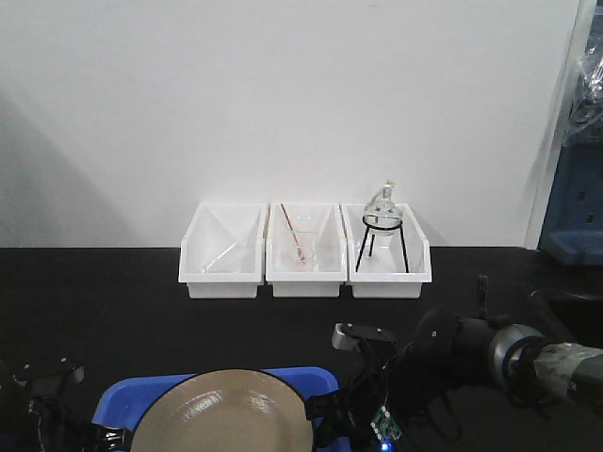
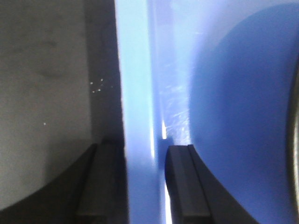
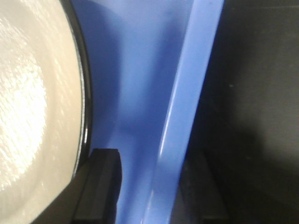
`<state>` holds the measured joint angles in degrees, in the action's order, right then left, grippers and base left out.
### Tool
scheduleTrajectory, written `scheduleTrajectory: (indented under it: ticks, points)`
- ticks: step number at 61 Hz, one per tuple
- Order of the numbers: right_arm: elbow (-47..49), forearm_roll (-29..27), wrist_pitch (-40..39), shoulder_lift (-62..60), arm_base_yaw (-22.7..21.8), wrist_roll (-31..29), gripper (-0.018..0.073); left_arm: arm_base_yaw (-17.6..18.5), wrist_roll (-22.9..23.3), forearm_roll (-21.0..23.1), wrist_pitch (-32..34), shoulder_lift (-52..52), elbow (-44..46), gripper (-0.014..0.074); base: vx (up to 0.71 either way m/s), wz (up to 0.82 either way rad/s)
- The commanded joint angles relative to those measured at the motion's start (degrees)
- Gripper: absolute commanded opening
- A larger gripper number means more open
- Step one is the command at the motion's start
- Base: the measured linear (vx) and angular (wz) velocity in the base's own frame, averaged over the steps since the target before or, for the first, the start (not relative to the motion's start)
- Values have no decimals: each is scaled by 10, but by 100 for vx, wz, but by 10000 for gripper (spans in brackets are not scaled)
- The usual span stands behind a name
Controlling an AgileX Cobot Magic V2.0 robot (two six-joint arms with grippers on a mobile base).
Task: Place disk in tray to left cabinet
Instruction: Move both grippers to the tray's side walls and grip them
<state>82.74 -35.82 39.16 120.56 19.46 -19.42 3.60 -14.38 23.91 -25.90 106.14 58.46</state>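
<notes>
Glossy tan round disk (image 1: 226,414) sits in shallow bright blue plastic tray (image 1: 118,400) on black counter (image 1: 113,301); the tray's long axis runs between left hand (image 2: 142,151), clamped on the left rim, and right hand (image 3: 154,156), straddling the right rim, clamp unconfirmed.

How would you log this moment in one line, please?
disk in tray | left tool shut on rim | right tool astride opposite rim, grip unclear | cabinet unseen

You face a laboratory: beyond your right gripper (image 3: 150,186), a white plastic bin (image 1: 389,282) on the black benchtop (image 1: 113,311) holds a round glass flask (image 1: 382,205) on a black tripod (image 1: 382,227).
</notes>
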Motion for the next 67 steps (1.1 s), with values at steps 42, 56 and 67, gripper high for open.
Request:
scheduleTrajectory:
  ticks: [42,56,67]
  points:
    - [56,-83,77,-2,-1,0,52,21,-1,73,-55,-13,17,52,0,0]
    - [112,-80,123,-2,-1,15,11,19,-1,87,-103,-33,51,-8,0,0]
    - [140,-79,144,-2,-1,99,7,19,37,87,-192,-38,135,-6,0,0]
